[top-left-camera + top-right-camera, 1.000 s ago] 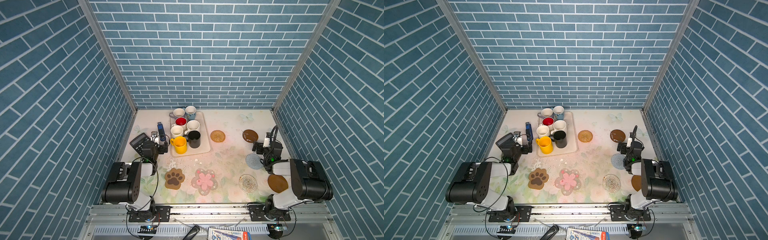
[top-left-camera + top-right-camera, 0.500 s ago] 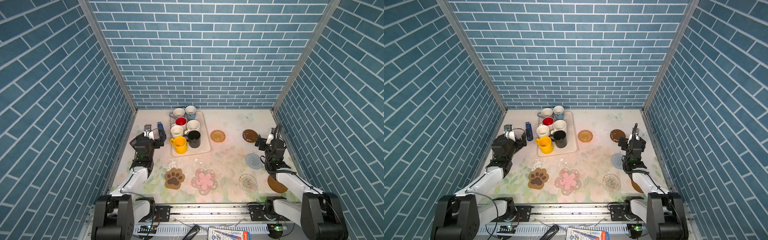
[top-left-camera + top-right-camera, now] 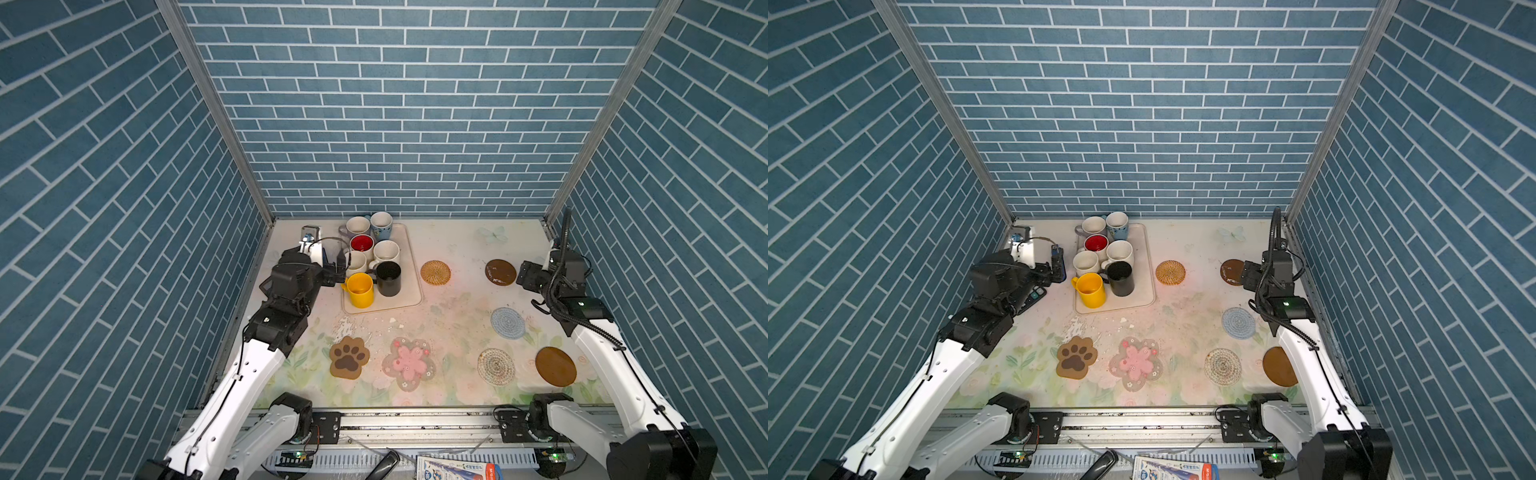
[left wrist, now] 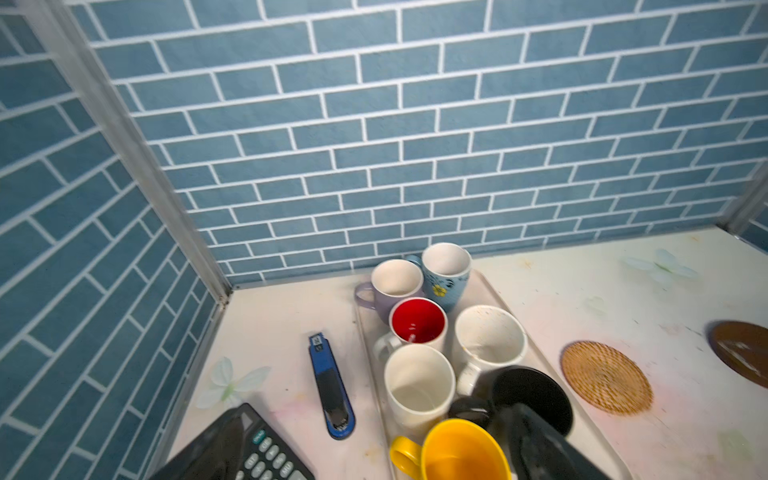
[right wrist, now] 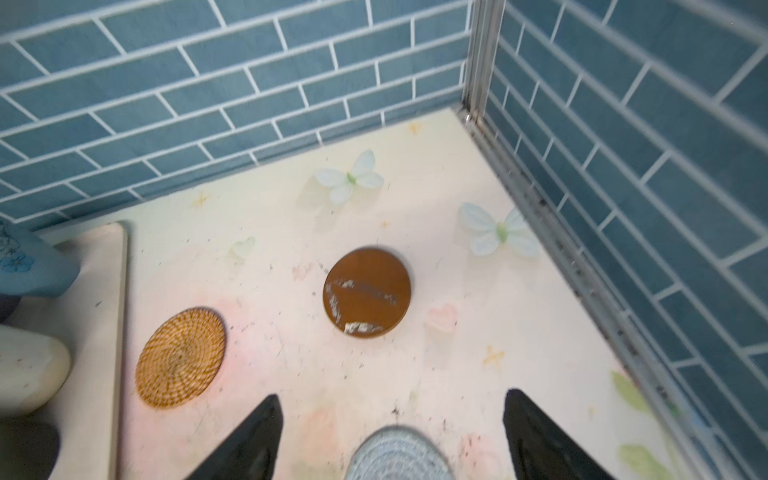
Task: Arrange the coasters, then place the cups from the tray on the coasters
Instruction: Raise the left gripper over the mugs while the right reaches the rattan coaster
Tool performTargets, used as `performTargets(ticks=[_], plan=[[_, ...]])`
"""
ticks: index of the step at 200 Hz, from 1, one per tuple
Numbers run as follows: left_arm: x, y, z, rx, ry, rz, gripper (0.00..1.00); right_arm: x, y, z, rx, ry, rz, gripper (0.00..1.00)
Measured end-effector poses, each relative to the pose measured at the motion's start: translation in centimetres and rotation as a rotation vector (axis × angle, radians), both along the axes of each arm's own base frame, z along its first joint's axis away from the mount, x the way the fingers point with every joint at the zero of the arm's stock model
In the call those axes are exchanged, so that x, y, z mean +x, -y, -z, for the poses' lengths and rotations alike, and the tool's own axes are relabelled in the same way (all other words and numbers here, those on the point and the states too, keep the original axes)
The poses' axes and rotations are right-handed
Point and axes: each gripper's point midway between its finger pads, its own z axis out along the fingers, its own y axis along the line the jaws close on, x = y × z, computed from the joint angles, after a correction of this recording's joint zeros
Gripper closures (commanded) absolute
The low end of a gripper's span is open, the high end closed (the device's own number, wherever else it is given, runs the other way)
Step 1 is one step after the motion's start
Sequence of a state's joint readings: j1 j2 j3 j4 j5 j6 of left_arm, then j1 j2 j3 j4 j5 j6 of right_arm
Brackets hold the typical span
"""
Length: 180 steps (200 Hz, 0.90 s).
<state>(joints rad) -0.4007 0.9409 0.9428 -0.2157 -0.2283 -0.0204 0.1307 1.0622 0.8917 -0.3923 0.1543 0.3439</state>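
Several cups stand on the beige tray (image 3: 410, 291) at the back left, among them the yellow cup (image 3: 360, 289), the black cup (image 3: 388, 278) and the red-inside cup (image 3: 361, 245). My left gripper (image 3: 335, 272) hovers open at the tray's left edge; in the left wrist view the yellow cup (image 4: 461, 453) shows at the bottom edge. The coasters lie spread on the table: woven tan (image 3: 435, 272), brown disc (image 3: 500, 272), pale blue knit (image 3: 508, 323), whitish woven (image 3: 496, 366), a second brown disc (image 3: 555, 366), paw (image 3: 349, 357), pink flower (image 3: 409, 363). My right gripper (image 3: 524, 277) is open and empty beside the far brown disc (image 5: 367, 291).
A black calculator (image 4: 249, 453) and a blue stapler-like tool (image 4: 330, 390) lie left of the tray, under my left arm. Tiled walls close in on three sides.
Both arms have unfolded from near their bases and reached toward the back. The left gripper moved up and back to the tray's edge; the right gripper moved up beside the far brown disc.
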Motion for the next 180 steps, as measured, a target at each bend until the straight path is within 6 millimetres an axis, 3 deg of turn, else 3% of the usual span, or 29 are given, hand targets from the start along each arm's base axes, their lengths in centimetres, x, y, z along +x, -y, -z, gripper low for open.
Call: performTargets(ticks=[40,77,90,117,144,180], plan=[[1.6,4.8,2.0,0.001,-0.087,0.028,0.01,0.5,-5.0,3.6,0.09,-0.179,-0.154,0.55],[4.3,7.0,5.0,0.01,-0.127,-0.048,0.01,2.4,-10.1,6.1,0.172,-0.279,-0.277,0.61],[5.4,7.5,5.7,0.001,-0.124,-0.099,0.01,3.3,-12.1,7.0,0.201,-0.307,-0.321,0.68],[7.3,9.7,6.1,-0.054,-0.11,-0.073,0.01,5.8,-15.9,8.6,0.264,-0.347,-0.396,1.0],[8.8,12.3,6.3,-0.105,-0.098,-0.005,0.01,9.0,-19.4,9.9,0.341,-0.365,-0.464,1.0],[10.3,14.0,9.4,-0.104,-0.128,0.023,0.01,11.8,-22.3,12.2,0.406,-0.394,-0.519,1.0]])
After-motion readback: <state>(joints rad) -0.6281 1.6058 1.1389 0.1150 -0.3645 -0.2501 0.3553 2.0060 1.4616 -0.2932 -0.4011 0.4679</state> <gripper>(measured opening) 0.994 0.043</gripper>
